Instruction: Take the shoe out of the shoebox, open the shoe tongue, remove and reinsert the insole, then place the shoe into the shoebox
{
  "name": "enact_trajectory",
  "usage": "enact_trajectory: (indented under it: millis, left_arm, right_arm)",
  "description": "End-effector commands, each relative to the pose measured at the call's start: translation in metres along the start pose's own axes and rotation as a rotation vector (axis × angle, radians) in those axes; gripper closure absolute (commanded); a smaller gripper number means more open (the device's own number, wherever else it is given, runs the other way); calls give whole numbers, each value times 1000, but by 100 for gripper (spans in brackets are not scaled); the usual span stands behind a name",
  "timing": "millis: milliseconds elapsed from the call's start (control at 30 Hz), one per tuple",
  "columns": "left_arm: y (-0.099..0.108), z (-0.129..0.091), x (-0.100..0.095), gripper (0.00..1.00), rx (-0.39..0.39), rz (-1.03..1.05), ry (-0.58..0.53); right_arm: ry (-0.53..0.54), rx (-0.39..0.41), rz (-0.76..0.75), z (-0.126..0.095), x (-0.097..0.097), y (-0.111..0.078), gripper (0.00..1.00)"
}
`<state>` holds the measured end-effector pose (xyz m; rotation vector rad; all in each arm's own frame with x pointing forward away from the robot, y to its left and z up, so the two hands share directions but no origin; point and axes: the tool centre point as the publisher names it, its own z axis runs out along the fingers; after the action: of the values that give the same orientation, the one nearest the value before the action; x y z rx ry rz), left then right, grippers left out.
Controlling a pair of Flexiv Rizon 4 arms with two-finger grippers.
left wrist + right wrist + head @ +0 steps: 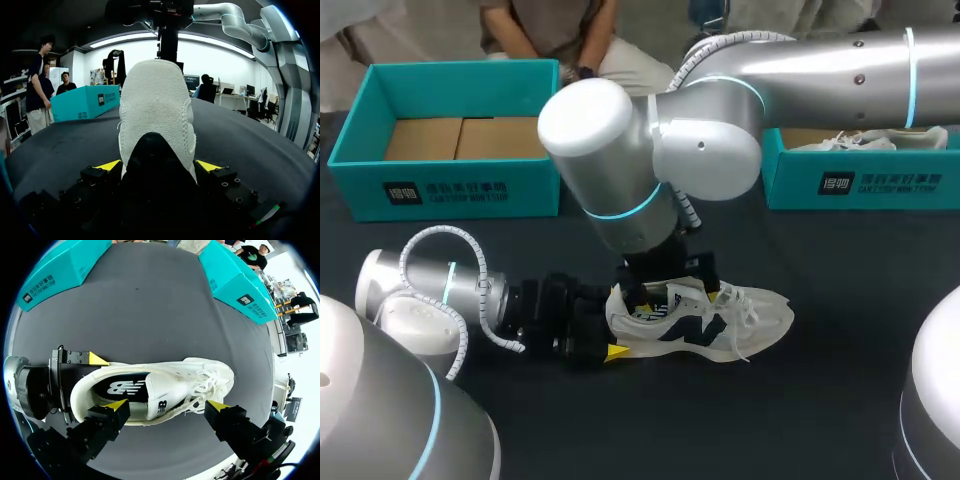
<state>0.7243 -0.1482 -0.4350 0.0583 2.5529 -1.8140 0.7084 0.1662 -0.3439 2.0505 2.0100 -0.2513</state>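
A white sneaker (715,322) with a dark side logo lies on the black table (800,420), toe pointing right. My left gripper (614,326) comes in low from the left. In the left wrist view its yellow tips (108,165) press both sides of the heel (156,105), so it is shut on the shoe. My right gripper (670,285) hangs over the shoe's opening with its jaws wide. In the right wrist view the right gripper (167,407) stands open above the white tongue (165,390) and the dark insole (125,387).
An open teal shoebox (450,190) with a bare cardboard floor stands at the back left. A second teal box (860,185) at the back right holds another white shoe (865,140). My right arm's elbow (650,140) looms over the table's middle.
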Motion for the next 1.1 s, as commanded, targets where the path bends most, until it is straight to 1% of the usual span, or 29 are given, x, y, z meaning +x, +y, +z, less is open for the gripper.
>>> enact_trajectory:
  millis: [33,233,267,300,333,367,400,433,500,533,567,600,733,867,1100]
  left_arm:
    - [4,4,1,100,-2,0,-1]
    - [4,4,1,100,-2,0,-1]
    - [4,4,1,100,-2,0,-1]
    - [4,4,1,100,-2,0,-1]
    - [4,4,1,100,-2,0,-1]
    - [4,4,1,100,-2,0,-1]
    - [4,4,1,100,-2,0,-1]
    - [4,4,1,100,-2,0,-1]
    - [4,4,1,100,-2,0,-1]
    - [4,4,1,100,-2,0,-1]
    - [4,4,1,100,-2,0,-1]
    - [4,4,1,100,-2,0,-1]
    - [4,4,1,100,-2,0,-1]
    - [4,4,1,100,-2,0,-1]
    - [4,4,1,100,-2,0,-1]
  right_arm:
    - [12,-1,2,6,-7,3,0]
    - [21,-7,14,11,-15,10,0]
    - [20,-6,14,12,-16,11,2]
    - [20,-7,14,12,-18,13,12]
    - [20,-7,14,11,-19,15,32]
    - [20,-8,14,11,-21,16,45]
    - [22,-10,14,11,-23,18,55]
    - [23,-11,15,10,-24,18,61]
    - [23,-12,15,9,-26,20,78]
    - [24,-13,15,8,-28,22,85]
    - [25,-13,15,8,-29,22,88]
    - [28,-10,15,8,-30,22,89]
    - [35,-5,27,9,-36,22,100]
    - [53,-7,67,5,-48,20,100]
    - [48,-17,114,-6,-70,18,100]
